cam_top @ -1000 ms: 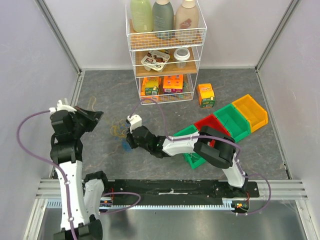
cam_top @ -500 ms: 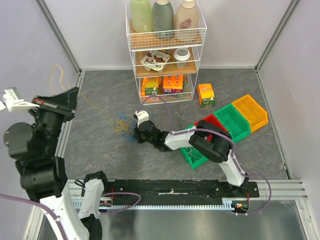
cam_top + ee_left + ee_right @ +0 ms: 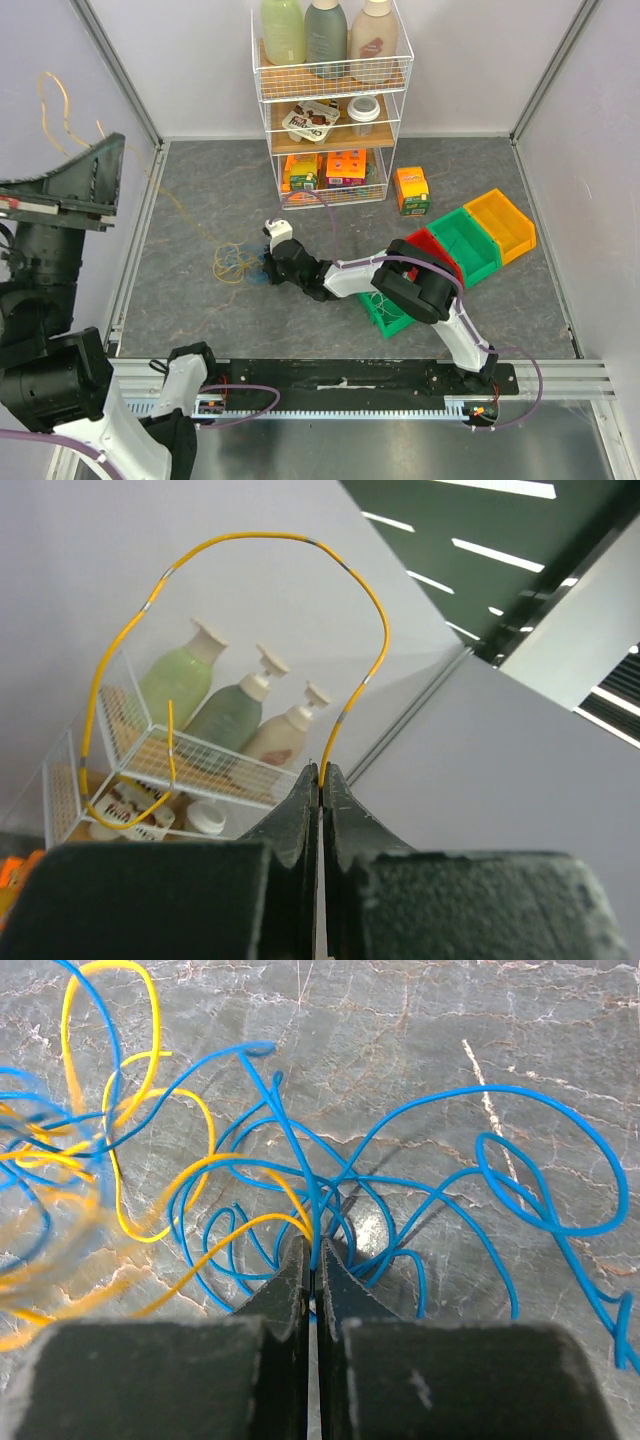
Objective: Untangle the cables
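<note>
Up high, left claw [image 3: 320,772] clamps yellow cable [image 3: 260,535], right claw [image 3: 313,1250] clamps blue cable [image 3: 500,1088]

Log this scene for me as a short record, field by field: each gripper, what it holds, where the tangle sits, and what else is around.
Left gripper: shut on yellow cable, raised high at the left side
Right gripper: low at the table, shut, apparently on blue cable
Tangle: yellow and blue loops lying on the table, just left of the right gripper
Back of table: wire rack with bottles on top
Right of table: orange carton; row of bins in green, red and yellow
</note>
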`<move>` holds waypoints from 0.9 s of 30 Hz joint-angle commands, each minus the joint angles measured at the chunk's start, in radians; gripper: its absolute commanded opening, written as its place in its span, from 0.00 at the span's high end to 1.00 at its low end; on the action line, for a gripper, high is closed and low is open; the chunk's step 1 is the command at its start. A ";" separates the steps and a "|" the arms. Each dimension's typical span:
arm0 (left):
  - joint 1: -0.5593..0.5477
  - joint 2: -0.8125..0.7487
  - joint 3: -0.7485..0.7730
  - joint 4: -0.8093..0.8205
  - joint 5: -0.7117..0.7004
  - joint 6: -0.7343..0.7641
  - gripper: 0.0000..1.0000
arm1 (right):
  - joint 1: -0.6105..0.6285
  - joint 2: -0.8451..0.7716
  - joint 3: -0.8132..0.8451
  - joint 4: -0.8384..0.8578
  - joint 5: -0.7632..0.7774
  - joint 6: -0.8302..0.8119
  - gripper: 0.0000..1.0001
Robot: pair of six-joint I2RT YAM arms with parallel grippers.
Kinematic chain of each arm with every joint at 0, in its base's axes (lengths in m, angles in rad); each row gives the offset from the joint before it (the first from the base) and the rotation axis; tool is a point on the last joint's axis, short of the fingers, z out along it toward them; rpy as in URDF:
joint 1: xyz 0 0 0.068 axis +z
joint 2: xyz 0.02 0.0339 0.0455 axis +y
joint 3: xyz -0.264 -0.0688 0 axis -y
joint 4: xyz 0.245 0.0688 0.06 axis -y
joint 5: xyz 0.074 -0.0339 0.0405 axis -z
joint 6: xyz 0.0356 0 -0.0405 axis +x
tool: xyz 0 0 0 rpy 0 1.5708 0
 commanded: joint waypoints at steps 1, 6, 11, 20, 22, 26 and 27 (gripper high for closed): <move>0.003 0.105 0.177 0.119 0.037 -0.117 0.98 | 0.002 0.047 0.032 -0.037 -0.002 -0.001 1.00; 0.007 0.183 0.309 0.206 0.022 -0.187 0.98 | 0.002 0.059 0.050 -0.042 -0.007 0.001 1.00; 0.007 0.205 0.261 0.255 0.088 -0.238 0.98 | 0.002 0.057 0.059 -0.060 -0.014 -0.008 0.91; 0.007 0.116 -0.238 0.263 0.273 -0.188 0.98 | 0.004 -0.139 -0.054 -0.051 -0.048 -0.077 0.48; 0.008 0.108 -0.331 0.257 0.311 -0.151 0.98 | 0.007 -0.211 -0.092 -0.049 -0.070 -0.109 0.35; -0.001 0.091 -0.472 0.245 0.379 -0.073 0.98 | 0.013 -0.359 -0.152 -0.112 -0.077 -0.149 0.23; -0.006 0.085 -0.512 0.243 0.394 -0.057 0.98 | 0.013 -0.401 -0.166 -0.138 -0.070 -0.148 0.21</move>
